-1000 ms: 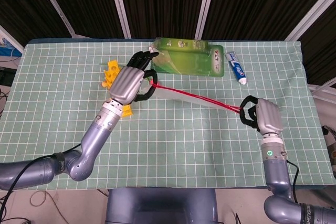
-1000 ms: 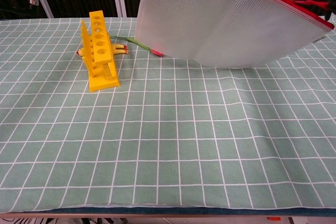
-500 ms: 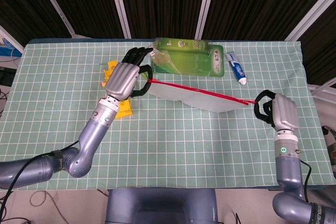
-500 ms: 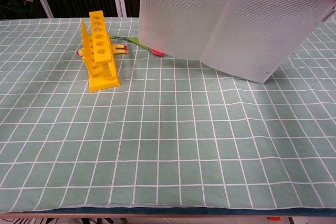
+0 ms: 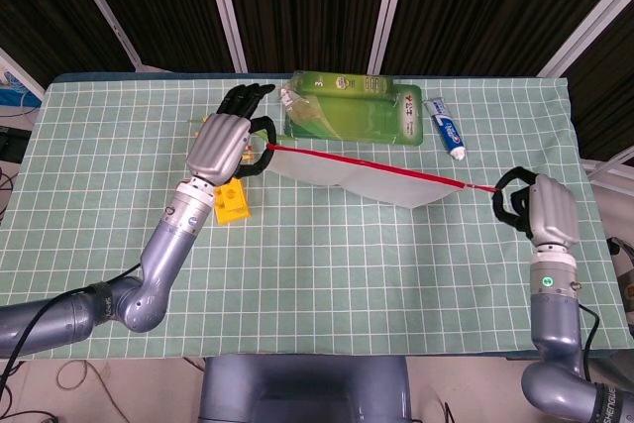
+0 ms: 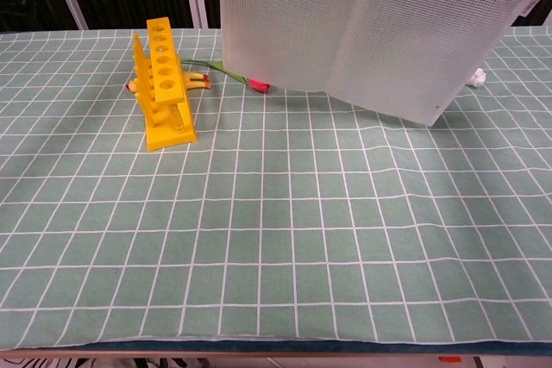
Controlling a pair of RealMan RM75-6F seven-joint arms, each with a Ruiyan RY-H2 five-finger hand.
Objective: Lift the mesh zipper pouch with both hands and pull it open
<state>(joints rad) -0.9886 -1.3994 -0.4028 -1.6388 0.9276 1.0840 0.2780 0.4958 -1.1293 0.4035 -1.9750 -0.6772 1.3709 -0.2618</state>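
The white mesh zipper pouch (image 5: 352, 177) hangs in the air above the table, its red zipper edge (image 5: 367, 165) on top and stretched almost straight. In the chest view the pouch (image 6: 362, 32) fills the upper middle and right, clear of the table. My left hand (image 5: 223, 144) holds the pouch's left end. My right hand (image 5: 540, 210) pinches the zipper pull at the far right end. Neither hand shows in the chest view.
A yellow rack (image 6: 162, 84) stands left of the pouch, also visible under my left wrist as the rack (image 5: 231, 202). A green package (image 5: 352, 106) and a toothpaste tube (image 5: 445, 128) lie at the back. A green-stemmed red item (image 6: 237, 75) lies behind the pouch.
Both hands moved apart, the right one rightward with the zipper pull and the left one leftward. The pouch rose and its zipper line stretched longer.
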